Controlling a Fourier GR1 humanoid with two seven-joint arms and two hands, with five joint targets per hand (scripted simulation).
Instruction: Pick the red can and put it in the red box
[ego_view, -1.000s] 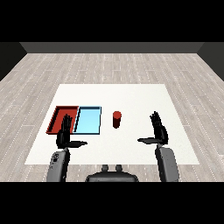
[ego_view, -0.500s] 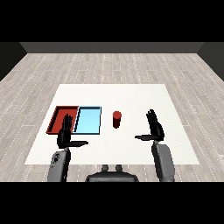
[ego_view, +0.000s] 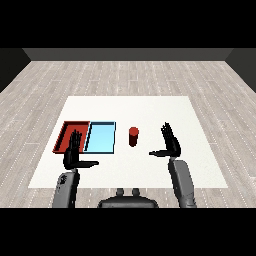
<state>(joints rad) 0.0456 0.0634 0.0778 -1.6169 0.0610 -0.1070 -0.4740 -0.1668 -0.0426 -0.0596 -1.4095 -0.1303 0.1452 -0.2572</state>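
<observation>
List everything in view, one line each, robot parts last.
table: one, white, on a grey plank floor
red tray: one, red, table's left side
blue tray: one, light blue, right beside the red tray
can: one, red, upright, right of the blue tray
left robot hand: one, black, open, in front of the red tray
right robot hand: one, black, open, right of the can, apart from it
forearms: two, grey, lower corners

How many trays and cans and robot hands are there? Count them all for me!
Trays: 2, a red tray and a light blue tray.
Cans: 1, a red can, standing on the table.
Hands: 2, the left hand and the right hand.
Total: 5.
</observation>
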